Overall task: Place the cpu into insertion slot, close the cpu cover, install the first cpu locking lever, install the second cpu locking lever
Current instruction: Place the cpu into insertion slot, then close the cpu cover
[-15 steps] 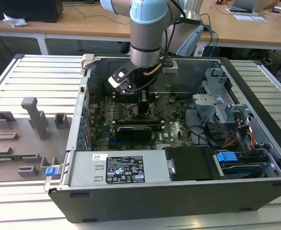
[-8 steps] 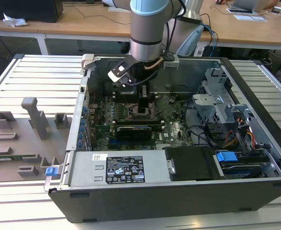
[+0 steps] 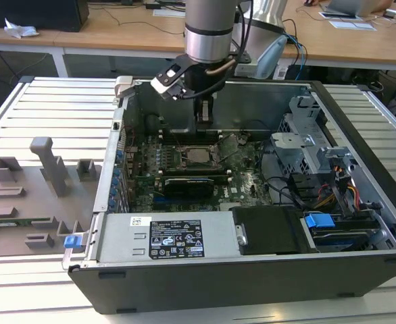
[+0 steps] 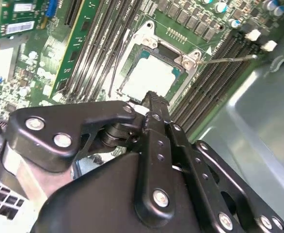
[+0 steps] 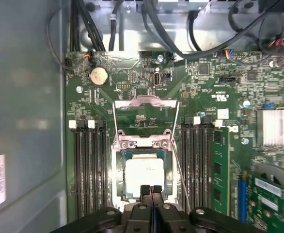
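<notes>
The cpu (image 5: 143, 175), a pale square chip, lies in the insertion slot (image 5: 118, 167) on the green motherboard; the exterior view shows the cpu (image 3: 199, 155) mid-board. The cpu cover (image 5: 145, 101) looks raised on its hinge at one side of the slot, with board visible through its cut-out. A thin wire lever (image 5: 181, 174) stands loose beside the slot and sticks out over the memory slots in the second wrist view as the lever (image 4: 229, 58). My gripper (image 5: 150, 190) is shut with nothing between its fingers, its tips just above the cpu's edge; it also shows as gripper (image 4: 153, 99) and gripper (image 3: 205, 119).
The open computer case (image 3: 360, 270) walls in the board. Long black memory slots (image 5: 88, 170) flank the socket. A power supply (image 3: 164, 236) sits at the front, a drive cage (image 3: 306, 135) and cables at the exterior view's right, and a grey fixture tray (image 3: 29, 196) at its left.
</notes>
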`<action>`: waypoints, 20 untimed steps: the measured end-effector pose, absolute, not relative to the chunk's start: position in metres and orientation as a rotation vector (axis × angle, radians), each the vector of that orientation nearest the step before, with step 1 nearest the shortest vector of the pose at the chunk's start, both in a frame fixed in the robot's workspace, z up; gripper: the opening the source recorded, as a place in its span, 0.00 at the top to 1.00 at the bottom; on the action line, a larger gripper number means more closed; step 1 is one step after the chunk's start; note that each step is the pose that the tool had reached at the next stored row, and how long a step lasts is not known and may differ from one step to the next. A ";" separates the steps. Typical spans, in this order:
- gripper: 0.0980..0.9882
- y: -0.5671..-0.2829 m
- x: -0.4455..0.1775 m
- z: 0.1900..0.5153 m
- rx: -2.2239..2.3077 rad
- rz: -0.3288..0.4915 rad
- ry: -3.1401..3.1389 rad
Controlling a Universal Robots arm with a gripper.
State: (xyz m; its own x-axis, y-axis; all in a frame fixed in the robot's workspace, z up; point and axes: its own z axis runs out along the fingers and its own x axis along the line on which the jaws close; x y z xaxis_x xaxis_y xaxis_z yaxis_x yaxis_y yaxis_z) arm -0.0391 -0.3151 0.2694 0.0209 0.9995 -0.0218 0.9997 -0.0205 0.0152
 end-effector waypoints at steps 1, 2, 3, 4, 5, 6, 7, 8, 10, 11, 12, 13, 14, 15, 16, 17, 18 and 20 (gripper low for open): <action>0.99 -0.315 -0.039 0.275 2.226 -0.008 2.180; 0.99 -0.315 -0.039 0.280 2.226 -0.008 2.180; 0.99 -0.315 -0.039 0.283 2.226 -0.007 2.180; 0.99 -0.315 -0.039 0.289 2.226 -0.008 2.180; 0.99 -0.315 -0.039 0.293 2.226 -0.008 2.180; 0.99 -0.315 -0.039 0.295 2.226 -0.008 2.180; 0.99 -0.315 -0.039 0.296 2.226 -0.008 2.180; 0.99 -0.315 -0.039 0.296 2.226 -0.007 2.180; 0.99 -0.315 -0.039 0.296 2.226 -0.007 2.180; 0.99 -0.315 -0.039 0.296 2.226 -0.008 2.180; 0.99 -0.315 -0.039 0.296 2.226 -0.008 2.180; 0.99 -0.315 -0.039 0.296 2.226 -0.008 2.180; 0.99 -0.315 -0.039 0.296 2.226 -0.008 2.180; 0.99 -0.315 -0.039 0.296 2.226 -0.008 2.180; 0.99 -0.315 -0.039 0.297 2.226 -0.008 2.180; 0.99 -0.315 -0.039 0.297 2.226 -0.008 2.180; 0.99 -0.315 -0.039 0.297 2.226 -0.008 2.180; 0.99 -0.315 -0.031 0.297 2.226 -0.008 2.180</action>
